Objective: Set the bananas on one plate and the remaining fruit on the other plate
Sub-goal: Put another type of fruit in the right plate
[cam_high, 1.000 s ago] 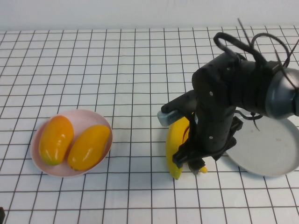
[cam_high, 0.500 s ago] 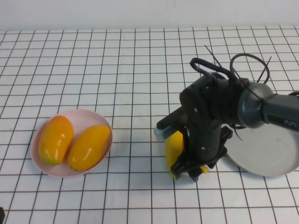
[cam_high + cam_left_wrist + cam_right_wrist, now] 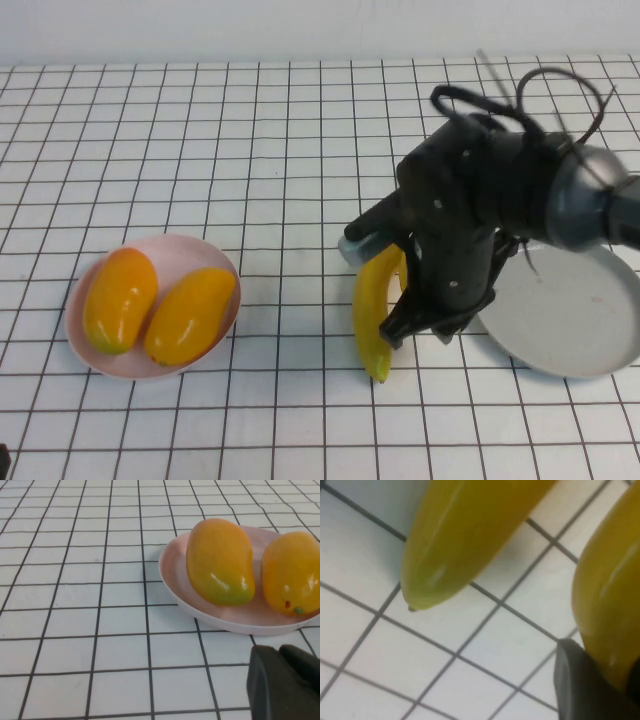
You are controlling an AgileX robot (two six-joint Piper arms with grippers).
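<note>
Beside the grey plate, the right pincer grasps one of the bananas — presumably to carry it there. Left pincer waits near the pink plate — grip unclear.

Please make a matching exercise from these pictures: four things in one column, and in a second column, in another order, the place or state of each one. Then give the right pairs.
Things:
1. two orange fruits
2. grey plate
3. visible banana
4. left gripper

Places or states:
A. holds nothing, behind the right arm
B. on the table, right beside the right gripper
C. lying side by side on the pink plate
D. low over the table, close to the pink plate's rim

Pairs: 1-C, 2-A, 3-B, 4-D
</note>
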